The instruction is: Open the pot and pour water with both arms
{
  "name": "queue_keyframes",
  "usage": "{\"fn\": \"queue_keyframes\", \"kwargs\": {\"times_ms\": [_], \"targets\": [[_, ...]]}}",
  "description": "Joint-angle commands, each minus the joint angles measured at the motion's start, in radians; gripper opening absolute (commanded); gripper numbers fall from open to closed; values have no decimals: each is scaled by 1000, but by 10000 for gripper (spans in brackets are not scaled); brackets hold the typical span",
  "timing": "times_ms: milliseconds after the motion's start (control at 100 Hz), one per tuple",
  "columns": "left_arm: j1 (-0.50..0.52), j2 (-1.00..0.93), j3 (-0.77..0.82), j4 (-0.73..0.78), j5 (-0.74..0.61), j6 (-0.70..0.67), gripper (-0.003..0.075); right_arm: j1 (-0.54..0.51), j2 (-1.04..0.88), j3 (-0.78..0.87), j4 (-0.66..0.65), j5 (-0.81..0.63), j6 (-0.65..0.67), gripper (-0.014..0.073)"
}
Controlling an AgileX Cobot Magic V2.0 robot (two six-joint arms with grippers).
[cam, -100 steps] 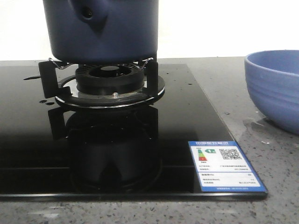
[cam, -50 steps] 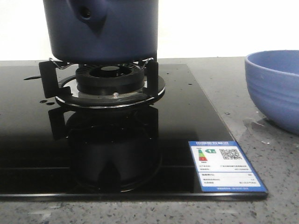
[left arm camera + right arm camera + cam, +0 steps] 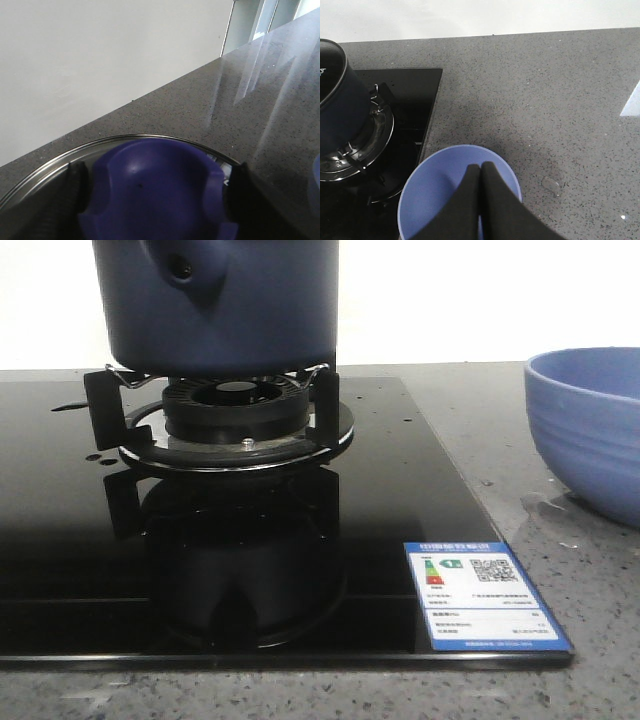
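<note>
Nothing is shifting between the earlier front pictures and this one: pot, bowl and hob are sitting exactly as before

Front view: pot (image 3: 225, 305) is standing on the burner (image 3: 236, 412), carried by the black trivet arms (image 3: 98, 408) over the glossy black hob (image 3: 250, 560). Its knob with the round hole (image 3: 183, 270) is facing the camera, left of centre. Bowl (image 3: 588, 430) is resting on the speckled grey counter (image 3: 560, 600), well apart from the pot at the right edge. Small droplets (image 3: 404, 421) are dotting the hob right of the burner, and a wet patch (image 3: 545, 506) is glistening just beside the bowl's foot. A blue-edged label (image 3: 482, 594) is lying on the hob's near right corner. Neither arm is showing here.

Left wrist view: left claw (image 3: 157, 195) is gripping a rounded blue lid knob (image 3: 155, 182), one dark finger (image 3: 70, 200) pressing each flank, closed against it. A steel lid rim (image 3: 55, 160) is curving behind the knob, counter beyond.

Right wrist view: right claw (image 3: 481, 167) is hanging over the bowl (image 3: 435, 195), fingers (image 3: 465, 205) pressed together and holding nothing. Pot (image 3: 340, 100) is sitting on the burner at the far side, well apart from the claw. A droplet (image 3: 551, 185) is lying on the counter near the bowl
</note>
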Motion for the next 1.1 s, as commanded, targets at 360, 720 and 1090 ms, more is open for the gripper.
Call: {"fn": "queue_keyframes", "kwargs": {"times_ms": [360,720,1090], "targets": [[35,-340,6,2,-61,-68,451,6,-50,65,-4,-174,-50,-63],[38,-916,419,99,-267,-158,-22,115,-420,512,9,-488,-105,-63],[38,-1372,744,100,-391,-158,-20,122,-699,681,12,-538,-105,-63]]}}
